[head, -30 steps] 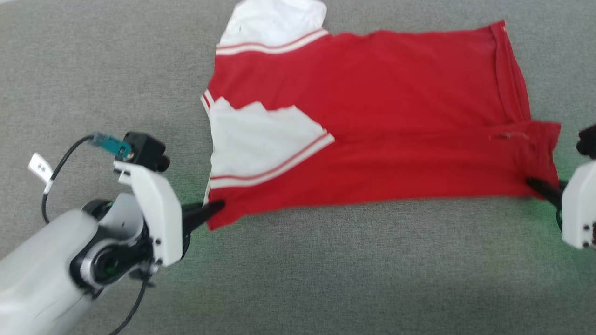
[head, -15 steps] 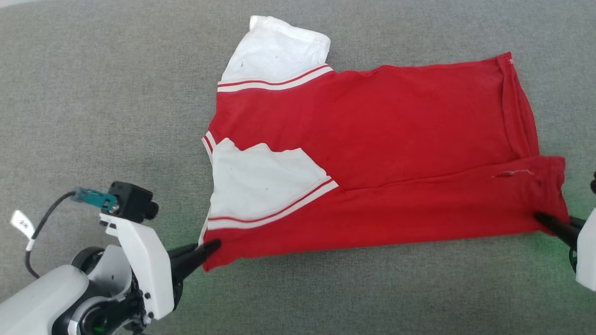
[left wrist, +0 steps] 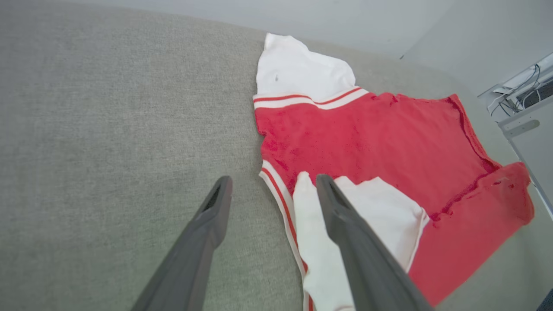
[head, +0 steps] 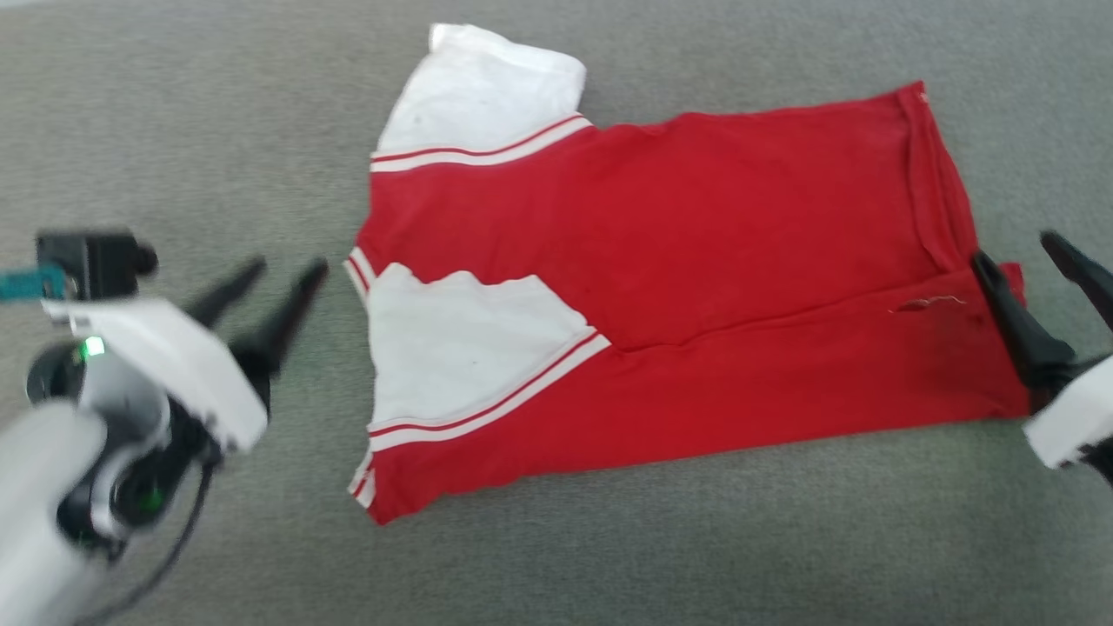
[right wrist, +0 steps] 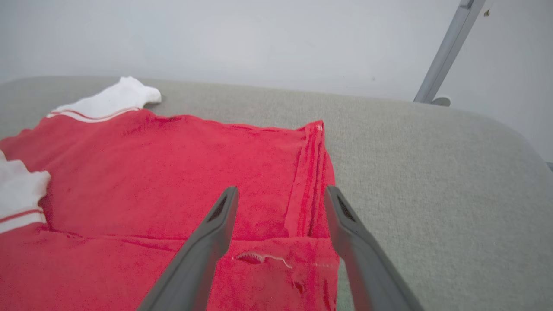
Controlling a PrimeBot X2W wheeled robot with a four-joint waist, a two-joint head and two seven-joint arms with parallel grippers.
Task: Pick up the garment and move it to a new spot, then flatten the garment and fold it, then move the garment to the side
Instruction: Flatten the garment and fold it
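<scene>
Fingers of the left gripper and right gripper have just released the garment, which lies partly folded on the grey worktop in the head view. Left wrist view: fingers spread astride its striped trim. Right wrist view: fingers spread above the hem; another fold seems next.

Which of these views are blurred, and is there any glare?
Head view: left gripper badly blurred, jersey slightly soft, no glare. Left wrist view: jersey crisp, light even. Right wrist view: fabric weave sharp, light flat, no glare or hard shadows.
</scene>
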